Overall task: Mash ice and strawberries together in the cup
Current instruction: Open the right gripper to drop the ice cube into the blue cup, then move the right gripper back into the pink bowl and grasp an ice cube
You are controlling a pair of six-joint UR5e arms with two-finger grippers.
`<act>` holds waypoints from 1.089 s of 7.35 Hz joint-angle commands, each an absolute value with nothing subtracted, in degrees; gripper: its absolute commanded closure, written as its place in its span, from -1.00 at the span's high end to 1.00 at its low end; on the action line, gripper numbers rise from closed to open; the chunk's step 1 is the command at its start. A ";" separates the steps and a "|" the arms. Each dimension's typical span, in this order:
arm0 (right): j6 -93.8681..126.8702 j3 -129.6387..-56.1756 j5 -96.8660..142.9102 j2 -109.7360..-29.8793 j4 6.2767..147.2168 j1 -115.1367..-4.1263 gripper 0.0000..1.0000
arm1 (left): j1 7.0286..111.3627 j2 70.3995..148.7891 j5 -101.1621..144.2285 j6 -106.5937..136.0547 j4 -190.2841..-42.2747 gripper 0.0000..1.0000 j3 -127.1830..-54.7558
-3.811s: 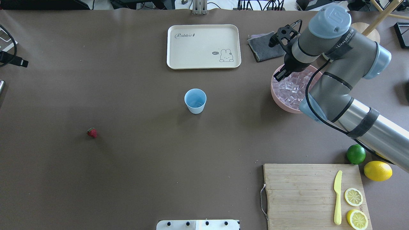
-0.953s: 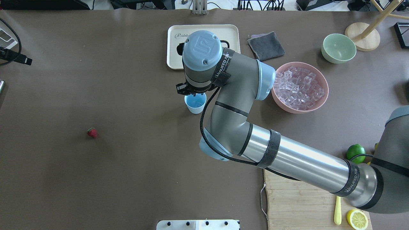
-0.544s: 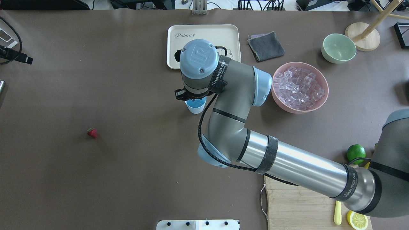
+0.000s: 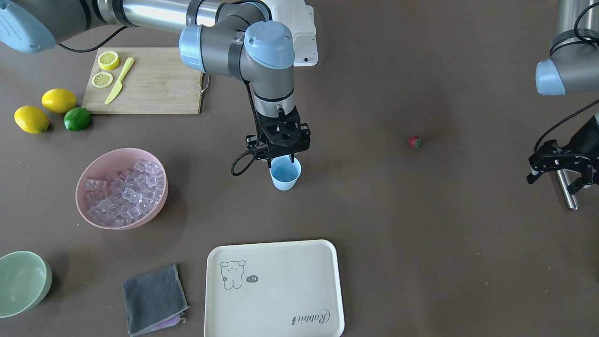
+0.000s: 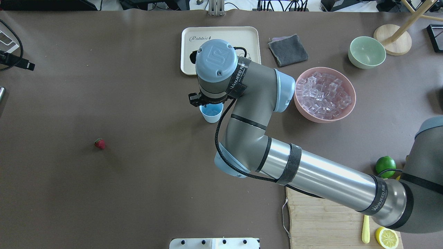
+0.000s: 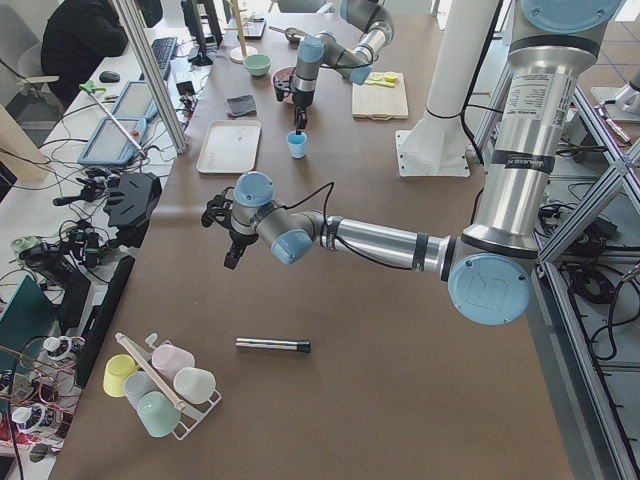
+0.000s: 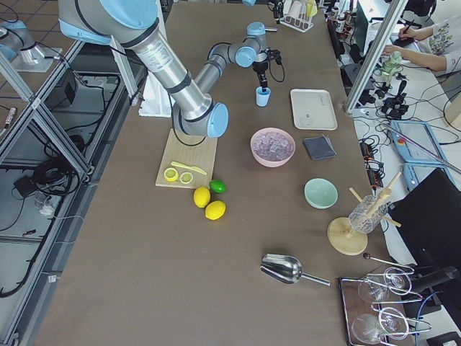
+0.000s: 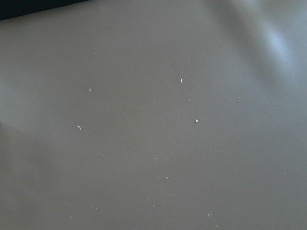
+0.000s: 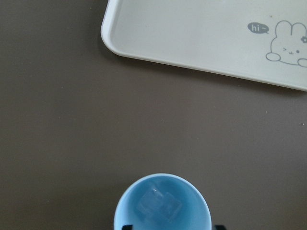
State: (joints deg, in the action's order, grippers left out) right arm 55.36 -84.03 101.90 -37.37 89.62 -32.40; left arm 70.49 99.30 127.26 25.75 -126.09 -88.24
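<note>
The light blue cup [image 4: 285, 175] stands mid-table, just in front of the cream tray. Two clear ice cubes [image 9: 159, 204] lie in the cup [image 9: 163, 206]. My right gripper [image 4: 280, 162] hangs straight down over the cup's mouth, open, with a fingertip on either side of the rim and nothing held. More ice [image 5: 323, 92] fills the pink bowl [image 5: 352, 103]. The strawberry [image 5: 99, 143] lies alone on the mat, far from the cup. Beyond it, my left gripper [image 4: 555, 181] hovers well above the mat, open and empty; its wrist view shows only bare mat.
A metal rod [image 4: 567, 193] lies to one side of the left gripper. The cream tray [image 5: 242, 34], grey cloth [image 5: 288, 49] and green bowl [image 5: 366, 52] sit behind the cup. A cutting board [image 4: 154, 79] with knife and lemon slices, two lemons and a lime [image 4: 76, 119] lie near the robot's right.
The right arm has swung from the pink bowl to above the cup. Over the last second its wrist shifted only slightly. The strawberry and cup stayed put.
</note>
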 commanded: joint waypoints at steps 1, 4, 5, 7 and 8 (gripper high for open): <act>54.15 -87.78 111.46 -38.74 90.78 -40.20 0.64 | 70.49 99.05 127.27 25.66 -126.12 0.96 -88.24; 44.79 -95.96 119.09 -53.39 90.44 -49.82 0.63 | 70.40 99.23 127.27 25.75 -126.12 0.96 -88.24; 34.82 -97.02 118.31 -58.74 89.92 -49.83 0.60 | 70.40 99.23 127.27 25.75 -126.12 0.96 -88.24; 20.01 -97.29 117.95 -60.55 89.91 -50.62 0.44 | 70.14 99.66 127.18 25.66 -126.12 0.96 -87.72; 14.30 -99.56 117.86 -63.51 89.91 -51.23 0.43 | 70.05 99.84 127.18 25.58 -126.12 0.96 -87.28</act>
